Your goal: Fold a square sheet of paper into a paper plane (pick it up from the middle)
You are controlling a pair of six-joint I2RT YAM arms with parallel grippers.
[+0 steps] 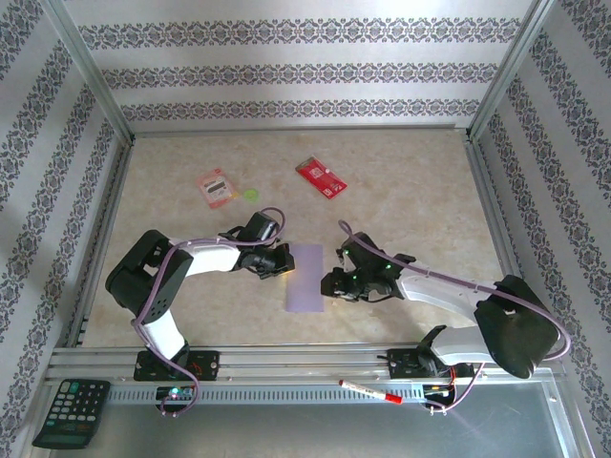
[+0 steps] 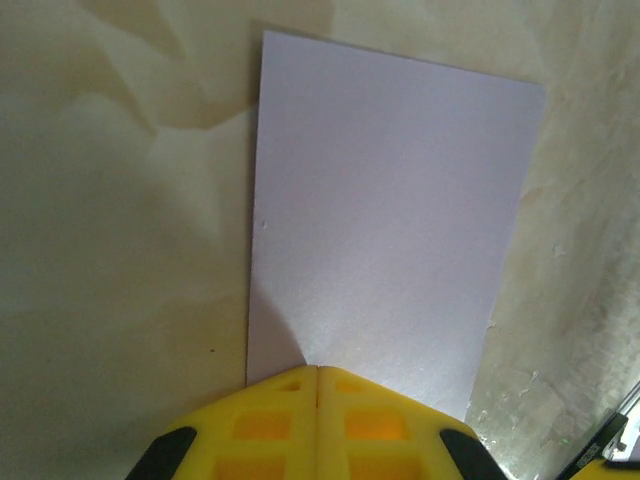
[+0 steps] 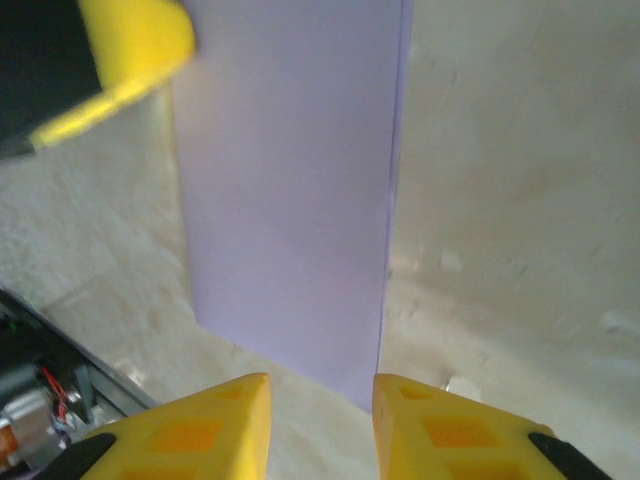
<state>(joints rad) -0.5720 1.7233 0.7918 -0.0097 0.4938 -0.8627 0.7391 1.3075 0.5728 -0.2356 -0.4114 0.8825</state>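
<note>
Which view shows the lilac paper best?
Left wrist: the square sheet of paper lies large, a plain rectangle with crisp edges. Top external shows it whole but small; right wrist cuts off its far end.

Square sheet of paper (image 1: 305, 277): pale lilac, plain, unmarked. Shape is a narrow rectangle, not a square. Lies flat on the table (image 1: 410, 200), centre, toward the near edge, long sides running front to back. 1 long edge looks doubled, possibly 2 layers.

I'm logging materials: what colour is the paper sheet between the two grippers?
Pale lilac, unmarked. The paper sheet shows best in the left wrist view.
</note>
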